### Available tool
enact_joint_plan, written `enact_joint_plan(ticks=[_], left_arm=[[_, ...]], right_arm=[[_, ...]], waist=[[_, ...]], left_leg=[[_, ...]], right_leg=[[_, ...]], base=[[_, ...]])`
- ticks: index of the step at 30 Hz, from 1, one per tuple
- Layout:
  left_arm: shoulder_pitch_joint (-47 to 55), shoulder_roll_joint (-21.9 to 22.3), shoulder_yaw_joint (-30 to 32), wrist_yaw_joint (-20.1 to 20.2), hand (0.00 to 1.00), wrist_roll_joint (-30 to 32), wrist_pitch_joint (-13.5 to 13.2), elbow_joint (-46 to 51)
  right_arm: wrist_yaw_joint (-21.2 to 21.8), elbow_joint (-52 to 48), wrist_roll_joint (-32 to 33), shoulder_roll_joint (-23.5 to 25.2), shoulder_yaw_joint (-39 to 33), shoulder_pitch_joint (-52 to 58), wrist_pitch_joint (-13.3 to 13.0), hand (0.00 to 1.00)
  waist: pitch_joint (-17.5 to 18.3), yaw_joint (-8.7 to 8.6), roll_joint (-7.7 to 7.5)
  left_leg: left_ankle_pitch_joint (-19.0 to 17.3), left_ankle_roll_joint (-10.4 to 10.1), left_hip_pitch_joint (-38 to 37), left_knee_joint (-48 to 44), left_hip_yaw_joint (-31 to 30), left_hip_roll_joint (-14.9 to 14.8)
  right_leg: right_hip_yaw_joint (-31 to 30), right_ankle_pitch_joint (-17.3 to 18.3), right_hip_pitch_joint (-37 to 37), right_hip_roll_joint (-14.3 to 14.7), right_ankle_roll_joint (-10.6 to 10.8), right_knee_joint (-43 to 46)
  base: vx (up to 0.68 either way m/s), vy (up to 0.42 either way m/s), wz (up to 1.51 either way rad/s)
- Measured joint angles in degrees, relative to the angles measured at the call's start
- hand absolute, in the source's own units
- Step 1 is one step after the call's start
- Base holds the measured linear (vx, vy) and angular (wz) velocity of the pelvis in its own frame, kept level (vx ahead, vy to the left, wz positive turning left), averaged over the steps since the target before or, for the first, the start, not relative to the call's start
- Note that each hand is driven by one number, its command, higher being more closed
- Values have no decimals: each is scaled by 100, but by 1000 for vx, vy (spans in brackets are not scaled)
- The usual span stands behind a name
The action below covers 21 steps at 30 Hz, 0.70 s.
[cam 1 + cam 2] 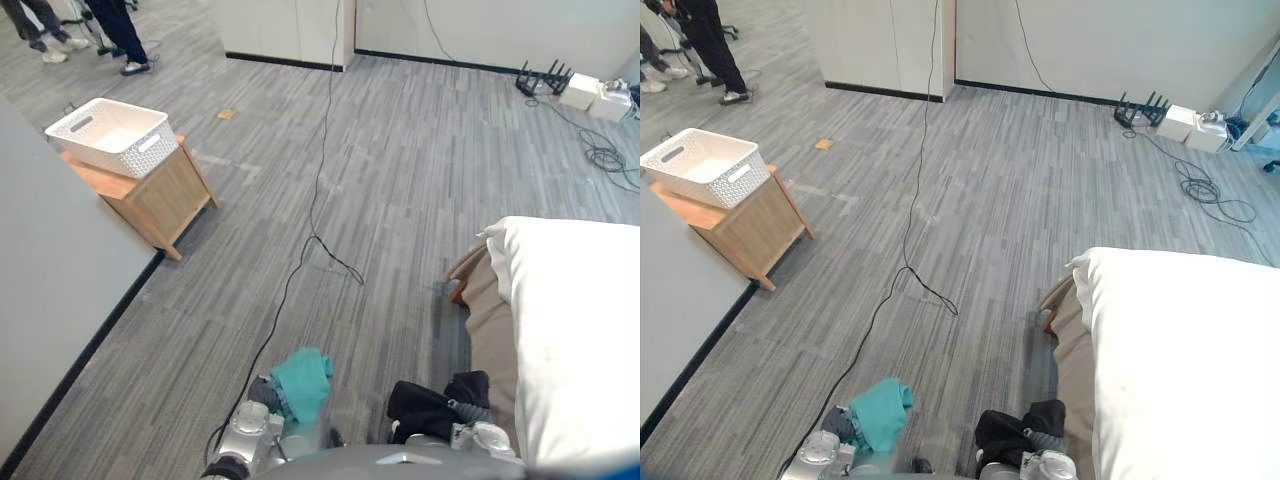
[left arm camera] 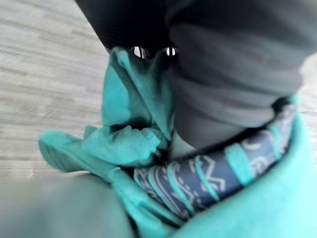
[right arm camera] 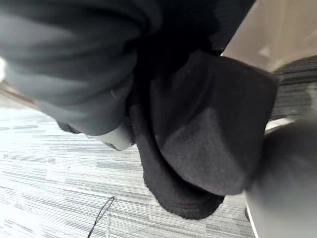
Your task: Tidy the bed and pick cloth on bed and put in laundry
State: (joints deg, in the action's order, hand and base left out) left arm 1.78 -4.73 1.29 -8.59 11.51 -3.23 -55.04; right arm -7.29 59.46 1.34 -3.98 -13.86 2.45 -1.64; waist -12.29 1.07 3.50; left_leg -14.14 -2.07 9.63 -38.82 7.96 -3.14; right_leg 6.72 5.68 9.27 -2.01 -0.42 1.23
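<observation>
Teal cloth point(image 1: 303, 383) crumpled on left hand point(image 1: 264, 390), black cloth point(image 1: 430, 400) on right hand point(image 1: 466, 410); both gripped.

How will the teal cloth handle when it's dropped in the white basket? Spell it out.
Probably floppy: the teal cloth bunches and folds over the left hand. Likely light for its bulk, since it sits crumpled without sagging far. It may trail or snag on release, as loose ends stick out in the left wrist view.
</observation>
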Motion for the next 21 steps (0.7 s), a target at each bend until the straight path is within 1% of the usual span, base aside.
enact_joint_plan(ticks=[1,2,3,4,5,6,7,8,10,11,12,13,14,15,16,17,18,19,20,21], left_arm=[[9,0,10,-40,100,-48,0,-12],[55,2,53,-61,100,-121,4,-25],[134,2,110,-63,100,-171,3,-20],[146,-11,167,-59,100,-193,2,-27],[209,-20,193,-69,100,-195,11,-30],[248,-50,199,-74,100,-196,15,-46],[276,-50,219,-74,100,-197,18,-70],[363,-48,258,-79,100,-198,32,-82],[466,-3,358,-76,100,-198,43,-111],[492,-5,396,-69,100,-195,44,-174],[489,-4,413,-64,100,-191,58,-254],[487,-1,414,-52,100,-179,76,-256],[480,6,401,-53,100,-168,92,-255],[476,8,368,-53,100,-151,112,-256],[506,-13,285,-52,100,-102,118,-253],[512,-31,256,-51,100,-77,120,-248],[503,-60,205,-46,100,-72,120,-240],[496,-131,88,-43,100,-69,121,-234],[486,-222,-27,-50,100,-75,139,-240],[440,-255,-108,-48,100,-75,143,-241]], right_arm=[[-9,-7,10,-39,2,-1,-4,100],[-20,-6,13,-92,3,4,-1,100],[-27,-19,15,-120,4,16,-3,100],[-41,-14,14,-115,1,13,0,100],[-45,-11,10,-127,33,77,2,100],[-49,-6,1,-128,76,96,2,100],[-51,14,3,-129,90,107,5,100],[-58,14,2,-149,106,113,3,100],[-61,66,-17,-157,111,114,7,100],[-60,105,-51,-134,101,115,7,100],[-54,111,-105,-107,75,114,12,100],[-43,109,-229,-85,26,114,21,100],[-34,107,-267,-83,-50,114,34,100],[-29,90,-265,-82,-160,118,52,100],[-25,5,-267,-94,-304,130,62,100],[-26,-26,-270,-98,-326,155,65,100],[-26,-37,-270,-90,-323,200,69,100],[-24,-58,-270,-64,-324,302,74,100],[-24,-54,-270,-30,-370,396,90,100],[-19,-51,-270,-9,-372,427,96,100]], waist=[[-15,-12,32],[-8,-14,83],[3,-9,128],[-7,-7,113],[59,72,49],[69,147,-49],[64,208,-52],[47,254,-19],[72,267,-8],[98,276,-23],[137,281,-51],[153,295,-70],[166,296,-72],[187,267,-49],[219,213,-51],[231,160,-89],[246,137,-155],[284,83,-259],[270,-65,-294],[261,-119,-304]], left_leg=[[-78,-11,12,123,3,-67],[-119,-28,-3,665,-18,-181],[-19,-72,-145,1570,-59,-270],[285,40,-247,1816,106,-268],[479,55,-395,2307,260,-78],[592,100,-472,2452,387,-7],[594,157,-453,2397,428,11],[494,247,-401,2176,445,6],[393,256,-418,2078,464,41],[389,263,-503,2195,466,106],[378,275,-565,2332,462,161],[347,317,-707,2561,447,247],[305,328,-819,2739,447,331],[287,338,-986,2928,444,365],[262,368,-1228,3109,433,404],[230,380,-1349,3160,415,432],[195,421,-1477,3187,401,470],[61,517,-1784,3198,294,570],[-75,625,-2062,3111,42,566],[-115,632,-2153,3116,-62,532]], right_leg=[[-14,0,-12,-14,1,-9],[-61,1,-81,-41,9,-20],[-78,3,-111,-55,101,-48],[-71,-19,-96,-119,174,-89],[27,-77,-94,-275,293,-145],[226,-55,-127,-401,370,-28],[265,-4,-123,-439,413,-39],[300,-4,-53,-455,446,-93],[330,-54,58,-521,524,-230],[335,-62,117,-564,544,-272],[343,-29,102,-606,593,-247],[335,90,46,-663,678,-52],[307,288,-149,-733,769,391],[257,499,-449,-825,895,1147],[187,658,-916,-939,935,2402],[188,648,-1110,-1031,936,3018],[193,569,-1309,-1140,875,3532],[226,190,-1647,-1392,735,4635],[348,415,-1907,-1526,558,5481],[440,611,-2033,-1509,533,5664]], base=[[-34,-4,-30],[-1,24,-22],[25,50,-13],[96,77,2],[228,115,9],[258,94,0],[276,57,-1],[209,32,1],[255,21,6],[265,6,2],[260,0,-1],[220,23,-8],[198,50,-10],[138,58,-5],[98,67,5],[117,70,12],[110,64,20],[162,33,47],[106,-17,59],[48,-69,79]])
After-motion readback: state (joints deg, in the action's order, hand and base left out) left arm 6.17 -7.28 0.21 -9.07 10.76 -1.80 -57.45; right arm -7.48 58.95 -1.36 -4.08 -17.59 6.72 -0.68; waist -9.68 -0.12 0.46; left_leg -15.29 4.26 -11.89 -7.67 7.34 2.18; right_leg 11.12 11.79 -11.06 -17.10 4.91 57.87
